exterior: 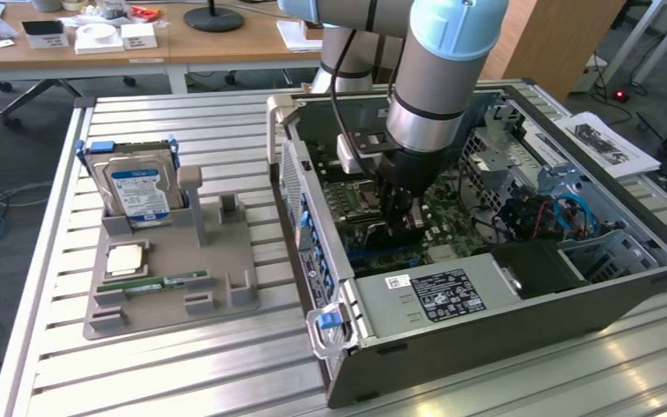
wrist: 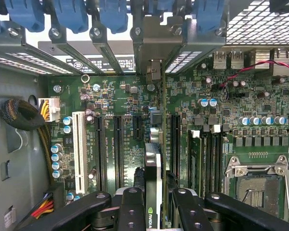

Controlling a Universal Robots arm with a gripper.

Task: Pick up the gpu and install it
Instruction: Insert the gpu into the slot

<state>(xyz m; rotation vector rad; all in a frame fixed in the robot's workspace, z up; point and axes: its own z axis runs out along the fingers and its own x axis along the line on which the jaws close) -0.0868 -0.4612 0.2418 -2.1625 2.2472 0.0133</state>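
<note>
1 open PC case [exterior: 611, 287]: end effector [wrist: 154, 192] grips gpu [wrist: 153, 163] over motherboard [wrist: 221, 106].

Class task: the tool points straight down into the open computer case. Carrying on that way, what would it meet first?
Most likely the motherboard: the tool, gripping the gpu edge-on, would press the card into a slot there, though depth is unclear.

Green NVIDIA eye logo on the gpu [wrist: 153, 173]
</note>
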